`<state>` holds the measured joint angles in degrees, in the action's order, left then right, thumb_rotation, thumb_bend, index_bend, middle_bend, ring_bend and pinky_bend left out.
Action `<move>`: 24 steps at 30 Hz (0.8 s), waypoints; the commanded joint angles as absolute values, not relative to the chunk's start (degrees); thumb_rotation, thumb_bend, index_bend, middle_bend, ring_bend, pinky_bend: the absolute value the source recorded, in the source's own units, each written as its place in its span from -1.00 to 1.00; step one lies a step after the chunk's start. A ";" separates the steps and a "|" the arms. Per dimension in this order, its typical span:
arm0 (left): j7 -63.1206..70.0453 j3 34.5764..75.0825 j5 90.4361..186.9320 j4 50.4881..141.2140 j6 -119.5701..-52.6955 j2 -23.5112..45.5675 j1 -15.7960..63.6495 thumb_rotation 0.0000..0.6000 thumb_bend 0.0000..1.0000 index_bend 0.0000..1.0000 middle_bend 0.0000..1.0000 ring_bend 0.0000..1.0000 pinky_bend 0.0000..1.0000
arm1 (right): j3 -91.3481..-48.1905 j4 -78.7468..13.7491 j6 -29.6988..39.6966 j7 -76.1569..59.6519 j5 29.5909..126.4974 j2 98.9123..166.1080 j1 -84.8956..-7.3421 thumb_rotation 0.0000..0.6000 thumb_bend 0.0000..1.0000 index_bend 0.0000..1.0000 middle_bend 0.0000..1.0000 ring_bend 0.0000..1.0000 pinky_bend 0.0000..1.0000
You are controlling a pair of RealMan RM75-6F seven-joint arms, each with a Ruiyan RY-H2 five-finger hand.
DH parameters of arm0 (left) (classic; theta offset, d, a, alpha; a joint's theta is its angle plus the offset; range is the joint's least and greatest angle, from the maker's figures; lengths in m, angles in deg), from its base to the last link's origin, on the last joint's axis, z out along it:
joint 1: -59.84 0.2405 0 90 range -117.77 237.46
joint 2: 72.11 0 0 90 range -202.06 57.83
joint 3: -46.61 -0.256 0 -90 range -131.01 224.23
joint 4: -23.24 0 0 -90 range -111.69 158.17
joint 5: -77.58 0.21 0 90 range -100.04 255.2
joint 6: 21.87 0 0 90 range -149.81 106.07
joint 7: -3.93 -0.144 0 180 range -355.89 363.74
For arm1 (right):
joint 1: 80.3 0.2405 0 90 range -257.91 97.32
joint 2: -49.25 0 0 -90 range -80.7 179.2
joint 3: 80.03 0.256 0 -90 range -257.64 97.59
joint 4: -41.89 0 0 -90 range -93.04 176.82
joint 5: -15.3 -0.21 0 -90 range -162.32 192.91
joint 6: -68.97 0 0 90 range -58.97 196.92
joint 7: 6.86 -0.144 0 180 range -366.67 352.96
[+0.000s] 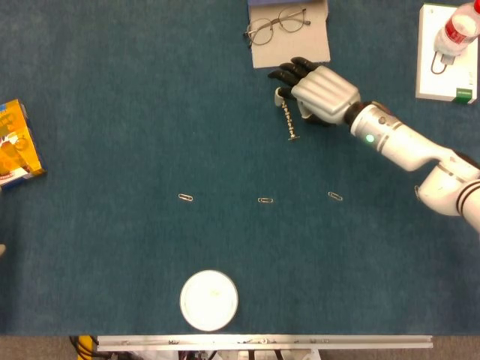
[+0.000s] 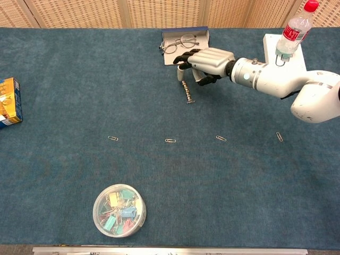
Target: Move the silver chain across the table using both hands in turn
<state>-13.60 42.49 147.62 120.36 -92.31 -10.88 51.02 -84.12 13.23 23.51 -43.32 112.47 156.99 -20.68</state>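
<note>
Setting: an indoor robot test or data-collection station, laid out as a staged office-type tabletop. Evidence follows.

The dark teal felt-covered table (image 2: 64,79) fills both views, with a bare aluminium rail (image 1: 262,341) along its 6 o'clock edge. Woven beige panel screens (image 2: 79,13) close off the 12 o'clock side in the chest view.

Props are spaced apart: small wire paper clips (image 2: 170,141) in a row near centre; a round clear plastic tub of coloured binder clips (image 2: 119,210) at 7 o'clock; wire-rimmed spectacles (image 2: 178,42) on a grey card at 12 o'clock; a clear plastic red-capped bottle (image 2: 294,32) at 1 o'clock; a yellow carton (image 2: 8,103) at 9 o'clock.
</note>
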 commanded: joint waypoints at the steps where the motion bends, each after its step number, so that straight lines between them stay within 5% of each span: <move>1: -13.31 42.50 147.61 120.26 -92.25 -10.93 51.19 1.00 -0.79 -0.52 -1.00 -1.00 -1.00 | -84.37 14.64 23.95 -43.95 112.43 158.23 -20.17 1.00 1.00 -0.28 -0.81 -1.00 -0.91; 24: -10.54 42.59 147.93 119.92 -90.76 -11.61 51.88 1.00 -0.79 -0.50 -1.00 -1.00 -1.00 | -87.21 20.86 26.44 -46.78 112.92 161.60 -20.03 1.00 1.00 -0.28 -0.81 -1.00 -0.92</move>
